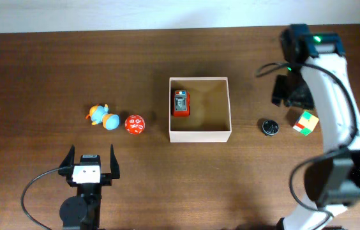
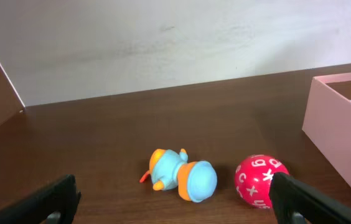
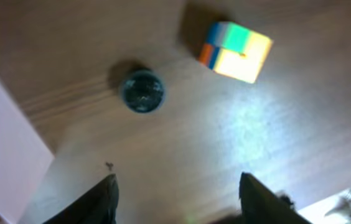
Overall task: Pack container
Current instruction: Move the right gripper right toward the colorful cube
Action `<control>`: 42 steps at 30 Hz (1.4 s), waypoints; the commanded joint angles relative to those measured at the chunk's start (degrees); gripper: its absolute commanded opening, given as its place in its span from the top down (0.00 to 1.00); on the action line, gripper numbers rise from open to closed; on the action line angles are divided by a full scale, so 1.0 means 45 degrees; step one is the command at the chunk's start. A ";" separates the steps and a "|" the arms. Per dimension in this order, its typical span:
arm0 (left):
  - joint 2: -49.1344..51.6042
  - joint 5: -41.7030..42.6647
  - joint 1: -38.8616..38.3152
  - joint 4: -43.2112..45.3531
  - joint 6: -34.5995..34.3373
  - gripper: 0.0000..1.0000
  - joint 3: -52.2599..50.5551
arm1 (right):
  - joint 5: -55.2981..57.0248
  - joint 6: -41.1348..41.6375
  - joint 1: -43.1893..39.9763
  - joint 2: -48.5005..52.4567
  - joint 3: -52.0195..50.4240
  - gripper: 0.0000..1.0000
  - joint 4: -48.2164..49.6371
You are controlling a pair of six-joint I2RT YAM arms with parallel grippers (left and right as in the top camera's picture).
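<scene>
Near the middle of the table [image 1: 52, 70], the container [image 1: 199, 135] is sitting flat with its open side up, its thin white walls showing around a tan cardboard floor. A small red toy [image 1: 180, 103] is lying inside it, close against the wall on the 9 o'clock side, and the other part of the floor is showing bare.

Outside, at 9 o'clock from the container, a red ball [image 1: 135, 124] with white signs is resting near the wall but apart from it. A blue and orange figure [image 1: 101, 117] is lying on its side just beyond the ball, further toward 9 o'clock. At 3 o'clock a black round thing [image 1: 269, 127] is lying on the wood, and a coloured cube [image 1: 305, 122] is sitting a little further out on the same side.

At about 8 o'clock from the container the left gripper [image 1: 91, 153] is waiting with its jaws spread wide and nothing between them. In its wrist view it is facing the ball and the figure.

At about 2 o'clock the right gripper [image 3: 177, 180] is hanging over the table, looking down on the black round thing and the cube. Its fingers [image 3: 104, 199] are standing partly apart and are holding nothing, with only bare wood showing between them.
</scene>
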 commanded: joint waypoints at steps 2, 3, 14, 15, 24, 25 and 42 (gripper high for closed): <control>-0.0073 0.0141 -0.0049 -0.0010 0.0165 0.01 -0.0058 | 0.0204 0.1035 -0.1132 -0.1812 -0.2336 0.40 0.1608; -0.0073 0.0141 -0.0049 -0.0010 0.0165 0.01 -0.0053 | 0.0029 0.1166 -0.1389 -0.1962 -0.2832 0.37 0.2069; -0.0073 0.0141 -0.0049 -0.0010 0.0165 0.01 -0.0058 | -0.2943 0.1214 -0.3983 -0.2074 -0.6203 0.21 0.6776; -0.0073 0.0141 -0.0049 -0.0010 0.0165 0.01 -0.0058 | -0.2948 0.1214 -0.4133 -0.2074 -0.6305 0.21 0.6951; -0.0073 0.0141 -0.0049 -0.0010 0.0165 0.01 -0.0058 | -0.2720 0.1341 -0.4619 -0.1520 -0.6552 0.21 0.7980; -0.0073 0.0141 -0.0049 -0.0010 0.0165 0.01 -0.0058 | -0.2701 0.1394 -0.4634 -0.1375 -0.6562 0.21 0.8072; -0.0073 0.0141 -0.0049 -0.0010 0.0165 0.01 -0.0058 | -0.2662 0.1549 -0.4682 0.0568 -0.6572 0.21 0.9151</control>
